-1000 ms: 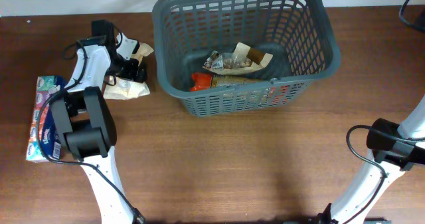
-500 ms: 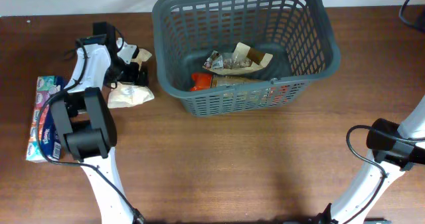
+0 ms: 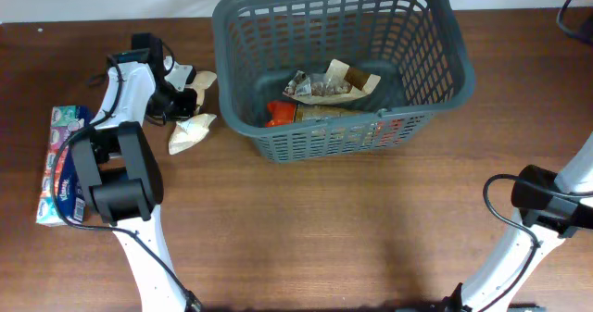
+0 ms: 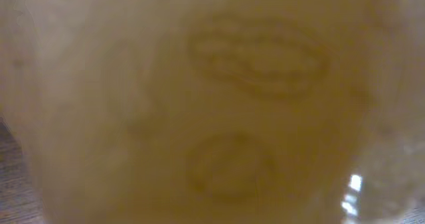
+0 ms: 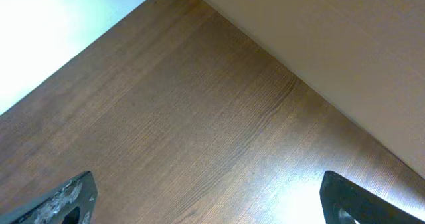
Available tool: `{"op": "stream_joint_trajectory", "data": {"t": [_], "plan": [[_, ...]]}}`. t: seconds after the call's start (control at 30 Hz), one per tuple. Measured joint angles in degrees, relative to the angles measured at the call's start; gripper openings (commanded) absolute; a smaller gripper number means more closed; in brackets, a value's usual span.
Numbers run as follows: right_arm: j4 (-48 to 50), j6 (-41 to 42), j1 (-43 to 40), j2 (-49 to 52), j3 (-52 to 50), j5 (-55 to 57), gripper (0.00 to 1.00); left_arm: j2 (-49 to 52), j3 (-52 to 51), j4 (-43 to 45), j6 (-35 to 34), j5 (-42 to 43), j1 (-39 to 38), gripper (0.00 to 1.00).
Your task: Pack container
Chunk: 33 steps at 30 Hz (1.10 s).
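Left gripper (image 3: 183,98), upper left: jaws closed on a soft, light beige packet (image 3: 189,132). Container (image 3: 248,136), upper centre: stiff, light, may slide; best held by the rim. Right gripper (image 5: 209,204): wide open, empty.

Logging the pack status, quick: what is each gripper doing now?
Left gripper: closed on a cream packet.
Right gripper: open, empty.

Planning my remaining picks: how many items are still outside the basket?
2. A beige packet held in the left gripper, just left of the basket; a tissue pack further left, partly under the left arm. The arm may hide more.
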Motion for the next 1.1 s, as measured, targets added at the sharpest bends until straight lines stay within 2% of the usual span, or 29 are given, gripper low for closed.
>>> {"op": "stream_joint_trajectory", "data": {"t": [0.6, 1.1], "plan": [[0.0, 0.0, 0.0, 0.0, 0.0, 0.0, 0.99, 0.2, 2.0, -2.9, -0.2, 1.5, 0.0, 0.02], [0.0, 0.0, 0.0, 0.0, 0.0, 0.0, 0.99, -0.9, 22.7, -13.4, -4.9, 1.6, 0.6, 0.02]]}}
